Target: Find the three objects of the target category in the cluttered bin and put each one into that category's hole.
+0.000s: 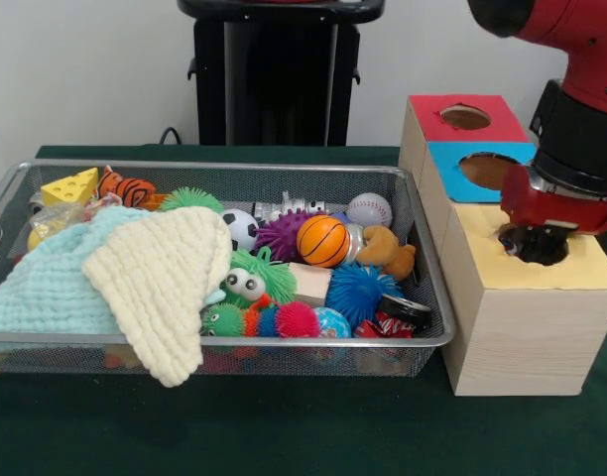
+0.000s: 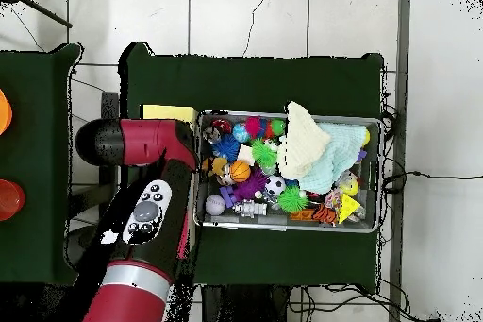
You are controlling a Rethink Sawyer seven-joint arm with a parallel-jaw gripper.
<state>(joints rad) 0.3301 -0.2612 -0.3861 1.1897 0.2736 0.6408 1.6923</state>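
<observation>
Hand [image 1: 535, 244] sits right over the yellow hole [image 1: 542, 253] of the wooden box [image 1: 517, 327], presumably dropping something; I can't tell its grip.

Bin to my left in the front view, hole box to its right, both on the tabletop [image 1: 284, 426].

I see the bin [image 1: 224, 342] holding two cloths [image 1: 135, 273] at its left and heaped toys [image 1: 323, 268] at its right; the box [image 1: 512, 297] stands just beside it, with my claw [image 1: 534, 243] over its nearest hole.
</observation>
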